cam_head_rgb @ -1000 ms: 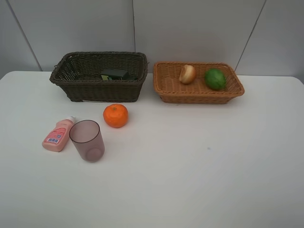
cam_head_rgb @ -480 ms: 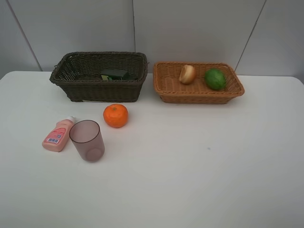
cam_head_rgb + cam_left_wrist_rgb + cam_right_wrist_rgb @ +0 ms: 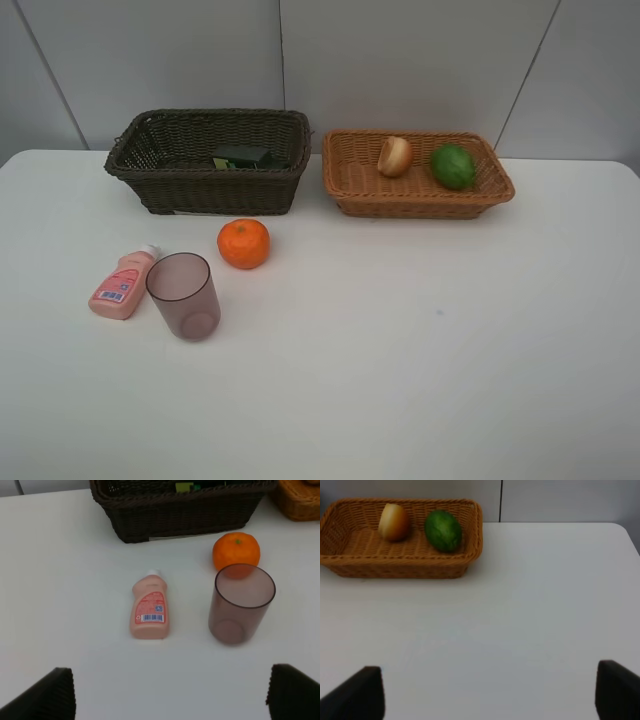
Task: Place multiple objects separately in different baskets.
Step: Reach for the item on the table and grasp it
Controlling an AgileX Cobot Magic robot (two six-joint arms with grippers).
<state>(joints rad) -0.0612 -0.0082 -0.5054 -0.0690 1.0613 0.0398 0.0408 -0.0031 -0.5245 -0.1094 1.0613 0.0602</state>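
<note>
The dark brown basket [image 3: 160, 180] holds the dark green bottle [image 3: 242, 156]. A peach-like fruit [image 3: 395, 155] and a green lime [image 3: 453, 166] lie in the tan basket [image 3: 420, 200]. On the table stand the orange mandarin [image 3: 244, 243] and the mauve cup [image 3: 183, 294], with the pink bottle [image 3: 123, 284] lying beside the cup. My left gripper [image 3: 170, 700] is open, back from the pink bottle [image 3: 149, 610] and cup [image 3: 242, 602]. Well short of the tan basket [image 3: 400, 565], my right gripper [image 3: 487, 695] is open with nothing between its fingers. Neither arm shows in the high view.
A grey panelled wall [image 3: 300, 60] rises right behind both baskets. The white table [image 3: 420, 350] stretches wide in front of them, its right edge [image 3: 631, 535] showing in the right wrist view.
</note>
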